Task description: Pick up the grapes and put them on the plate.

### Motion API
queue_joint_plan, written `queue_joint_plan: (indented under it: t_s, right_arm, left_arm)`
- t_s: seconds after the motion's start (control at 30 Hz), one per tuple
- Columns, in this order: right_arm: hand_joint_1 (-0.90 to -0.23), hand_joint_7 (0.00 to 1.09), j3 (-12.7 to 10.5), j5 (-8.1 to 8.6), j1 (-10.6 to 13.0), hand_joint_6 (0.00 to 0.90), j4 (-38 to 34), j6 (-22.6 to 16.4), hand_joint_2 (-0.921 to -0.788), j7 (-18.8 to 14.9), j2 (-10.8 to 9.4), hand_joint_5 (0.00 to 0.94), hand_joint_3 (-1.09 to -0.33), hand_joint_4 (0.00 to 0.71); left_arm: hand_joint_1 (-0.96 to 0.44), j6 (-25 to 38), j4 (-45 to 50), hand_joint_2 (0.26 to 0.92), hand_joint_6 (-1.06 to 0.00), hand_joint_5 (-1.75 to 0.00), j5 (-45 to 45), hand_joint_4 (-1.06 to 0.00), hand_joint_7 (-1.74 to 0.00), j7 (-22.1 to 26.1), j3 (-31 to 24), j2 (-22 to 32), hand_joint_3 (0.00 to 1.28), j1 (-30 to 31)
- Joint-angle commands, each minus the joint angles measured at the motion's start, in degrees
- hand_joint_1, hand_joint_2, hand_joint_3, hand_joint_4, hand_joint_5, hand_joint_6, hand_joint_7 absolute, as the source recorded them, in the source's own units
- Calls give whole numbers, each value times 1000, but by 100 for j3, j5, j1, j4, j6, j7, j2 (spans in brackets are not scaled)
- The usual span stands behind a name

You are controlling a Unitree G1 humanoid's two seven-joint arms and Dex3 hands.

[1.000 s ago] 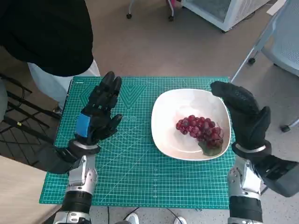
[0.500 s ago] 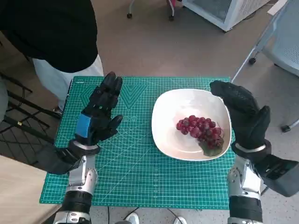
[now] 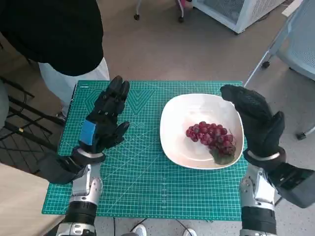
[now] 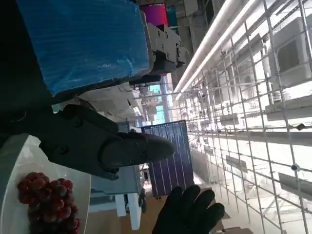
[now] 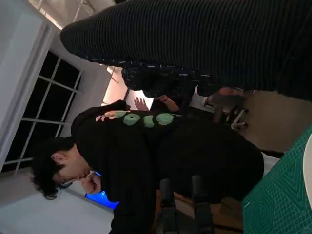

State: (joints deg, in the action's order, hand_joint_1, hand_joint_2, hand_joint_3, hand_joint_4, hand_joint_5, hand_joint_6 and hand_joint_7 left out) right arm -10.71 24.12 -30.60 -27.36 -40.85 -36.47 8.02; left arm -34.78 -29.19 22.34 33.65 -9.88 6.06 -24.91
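Observation:
A bunch of dark red grapes (image 3: 211, 137) with a green leaf lies on the white plate (image 3: 182, 113) at the right of the green cutting mat; the grapes (image 4: 46, 200) also show in the left wrist view. My right hand (image 3: 256, 120), in its black glove, is raised over the plate's right edge, fingers extended and holding nothing; it also shows in the left wrist view (image 4: 187, 212). My left hand (image 3: 106, 120), blue tape on its back, is raised above the mat's left half, fingers stretched out and empty, well apart from the plate.
The green cutting mat (image 3: 142, 182) covers the small table. A person in black (image 3: 49, 34) stands at the table's far left corner and shows in the right wrist view (image 5: 161, 161). A chair base (image 3: 290, 44) stands on the floor at the right.
Both hands and the grapes hold their places. The person at the far left has shifted slightly toward the table.

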Motion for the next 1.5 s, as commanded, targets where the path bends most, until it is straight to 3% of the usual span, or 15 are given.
queue_joint_plan:
  t_s: [0.03, 0.37, 1.5]
  right_arm:
    - [-516, 354, 32, -41, 139, -1, 11, 104, -921, 7, -18, 0, -607, 202]
    - [-518, 356, 53, -28, 190, -1, 115, 148, -921, 11, -30, 1, -605, 203]
    - [-507, 352, 89, -35, 230, -1, 219, 230, -921, 46, -42, 0, -613, 201]
  left_arm:
    - [-563, 100, 174, 921, -269, -1, 39, -145, -6, 41, 4, 3, 369, 114]
    - [-431, 227, 324, 921, -290, -1, 88, -147, -13, 57, -10, -19, 239, 224]
    - [-400, 175, 559, 921, -334, -11, -24, -195, -20, -170, 15, -61, 225, 464]
